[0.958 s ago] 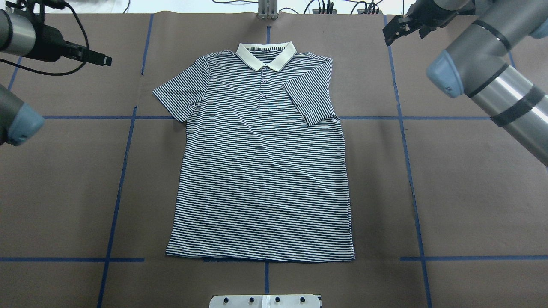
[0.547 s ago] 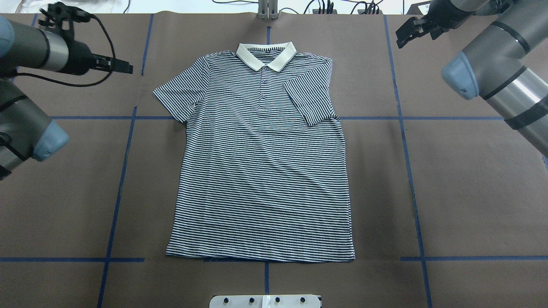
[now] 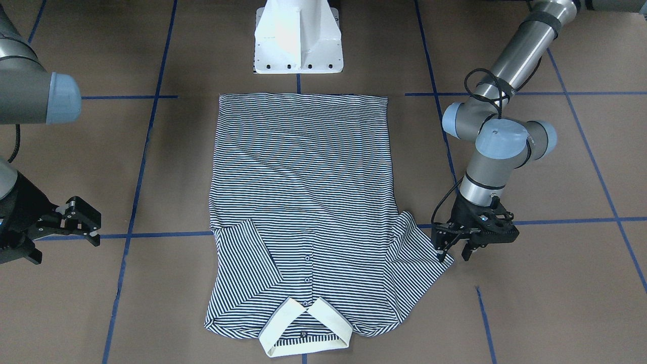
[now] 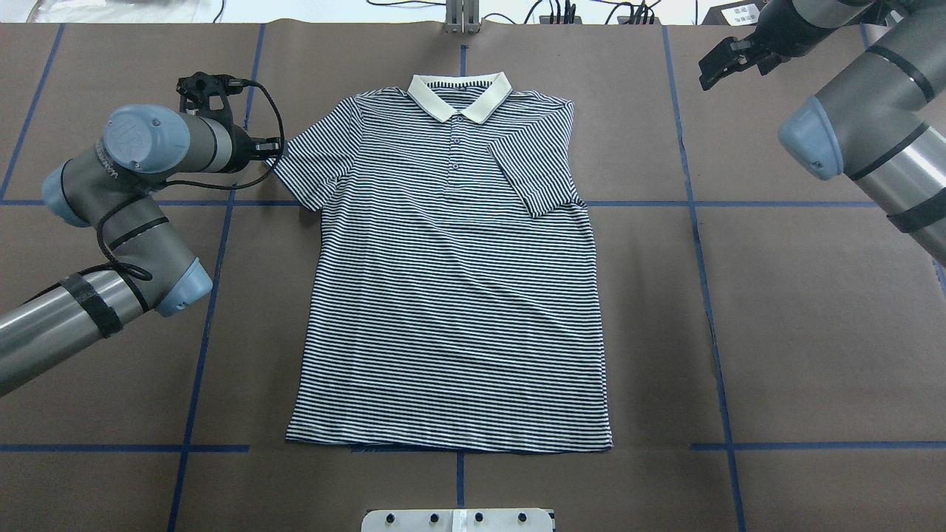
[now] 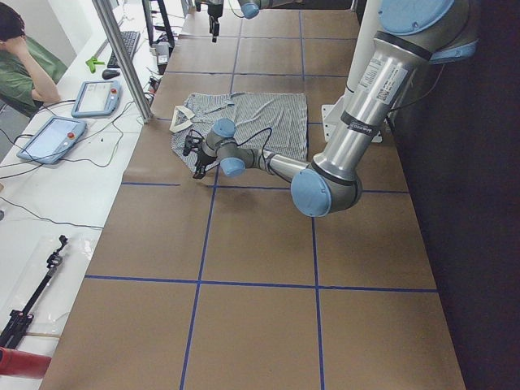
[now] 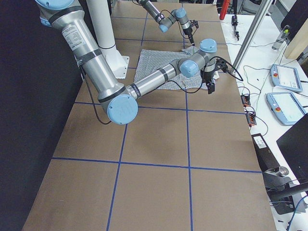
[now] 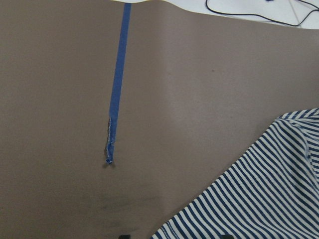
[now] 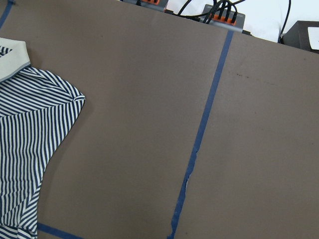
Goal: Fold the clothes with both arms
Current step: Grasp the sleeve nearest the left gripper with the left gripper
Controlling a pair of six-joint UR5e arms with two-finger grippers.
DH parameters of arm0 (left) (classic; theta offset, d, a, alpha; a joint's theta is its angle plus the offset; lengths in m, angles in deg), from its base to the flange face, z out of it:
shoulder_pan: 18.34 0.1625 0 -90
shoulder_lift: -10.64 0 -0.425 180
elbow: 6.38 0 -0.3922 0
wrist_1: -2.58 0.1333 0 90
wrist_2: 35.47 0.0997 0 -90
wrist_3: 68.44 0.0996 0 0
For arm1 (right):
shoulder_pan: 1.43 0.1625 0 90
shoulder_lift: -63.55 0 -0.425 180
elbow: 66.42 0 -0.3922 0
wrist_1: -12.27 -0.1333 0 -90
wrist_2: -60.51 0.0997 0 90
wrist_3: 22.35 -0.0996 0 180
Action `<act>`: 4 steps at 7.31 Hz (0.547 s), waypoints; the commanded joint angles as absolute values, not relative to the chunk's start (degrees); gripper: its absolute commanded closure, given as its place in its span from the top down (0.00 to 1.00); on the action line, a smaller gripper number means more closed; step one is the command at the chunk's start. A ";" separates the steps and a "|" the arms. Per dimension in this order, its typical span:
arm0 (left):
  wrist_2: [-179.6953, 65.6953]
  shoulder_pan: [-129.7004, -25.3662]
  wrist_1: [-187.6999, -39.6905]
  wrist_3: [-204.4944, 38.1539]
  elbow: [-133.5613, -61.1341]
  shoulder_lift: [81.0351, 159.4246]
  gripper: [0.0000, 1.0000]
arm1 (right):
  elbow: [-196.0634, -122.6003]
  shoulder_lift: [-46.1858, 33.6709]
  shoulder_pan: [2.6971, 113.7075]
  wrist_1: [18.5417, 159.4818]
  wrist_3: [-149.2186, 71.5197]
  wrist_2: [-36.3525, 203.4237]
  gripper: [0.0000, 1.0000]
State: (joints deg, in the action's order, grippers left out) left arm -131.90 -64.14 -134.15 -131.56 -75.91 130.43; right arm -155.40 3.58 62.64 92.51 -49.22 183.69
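The striped polo shirt (image 4: pixel 451 295) lies flat, face up, collar (image 4: pixel 459 96) toward the far edge. One sleeve (image 4: pixel 533 176) is folded inward over the chest. The other sleeve (image 4: pixel 314 159) is spread out. My left gripper (image 4: pixel 272 150) is open at that sleeve's outer hem. In the front-facing view the left gripper (image 3: pixel 455 251) points down, one finger (image 3: pixel 441 248) over the hem corner. The left wrist view shows that sleeve (image 7: pixel 249 199) at its lower right. My right gripper (image 4: pixel 718 65) is open, well off the shirt near the far right edge, and the right gripper (image 3: pixel 83 222) holds nothing.
Brown paper with blue tape lines (image 4: pixel 214 281) covers the table. The white pedestal base (image 3: pixel 298 35) stands just in front of the shirt's hem. Cables and a metal post (image 4: pixel 461 15) run along the far edge. A seated person (image 5: pixel 20 61) and tablets (image 5: pixel 97 97) are beside the table.
My left arm has swung in and down from the far left, bringing its gripper to the spread sleeve's edge. The right gripper has drifted slightly further right. The shirt has not moved.
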 commanded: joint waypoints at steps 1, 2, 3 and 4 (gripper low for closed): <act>-131.62 -63.69 -134.53 -131.11 -74.93 130.96 0.59 | -155.55 3.26 62.64 92.60 -49.15 183.65 1.00; -131.62 -63.69 -134.53 -131.11 -74.93 130.96 0.55 | -155.55 3.34 62.64 92.60 -49.15 183.65 1.00; -131.62 -63.60 -134.61 -131.11 -74.93 130.96 0.43 | -155.55 3.26 62.64 92.51 -49.15 183.65 1.00; -131.62 -63.51 -134.70 -131.11 -74.93 130.96 0.16 | -155.55 3.26 62.64 92.51 -49.15 183.56 1.00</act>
